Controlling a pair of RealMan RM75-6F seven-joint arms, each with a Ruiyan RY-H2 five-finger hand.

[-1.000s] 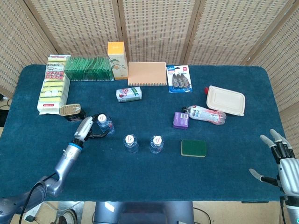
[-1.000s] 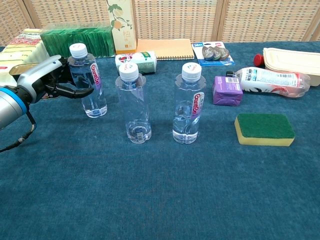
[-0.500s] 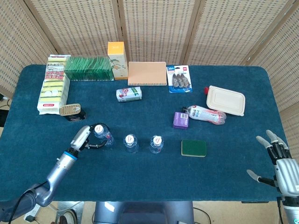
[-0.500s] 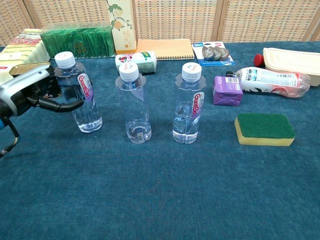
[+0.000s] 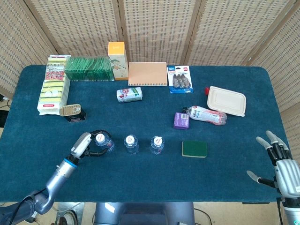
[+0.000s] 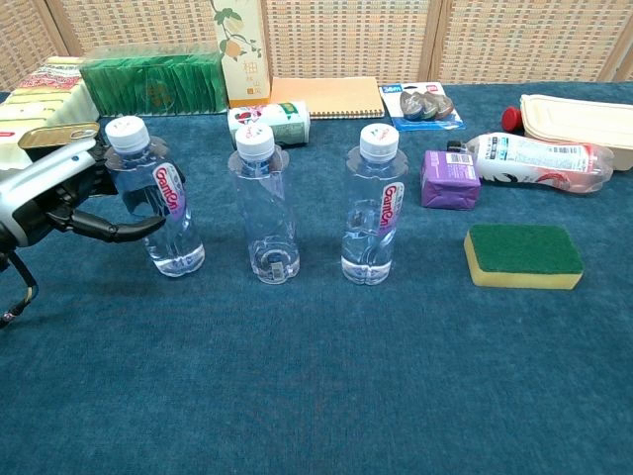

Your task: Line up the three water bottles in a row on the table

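Three clear water bottles with white caps stand on the blue table. The left bottle (image 6: 158, 203) (image 5: 101, 140) leans slightly, and my left hand (image 6: 57, 190) (image 5: 83, 145) grips it from the left, thumb across its front. The middle bottle (image 6: 265, 208) (image 5: 131, 142) and the right bottle (image 6: 373, 208) (image 5: 157, 143) stand upright and free, roughly level with the left one. My right hand (image 5: 280, 161) hovers over the table's front right corner, fingers spread, holding nothing; only the head view shows it.
A green and yellow sponge (image 6: 523, 255) lies right of the bottles. Behind them are a purple box (image 6: 450, 179), a lying bottle (image 6: 534, 158), a white can (image 6: 273, 121), a notebook (image 5: 147, 73) and a lunch box (image 5: 227, 101). Sponge packs (image 5: 54, 89) sit far left.
My left hand has drawn the left bottle toward the table's front, from behind the other two to about level with them. The right hand has barely moved.
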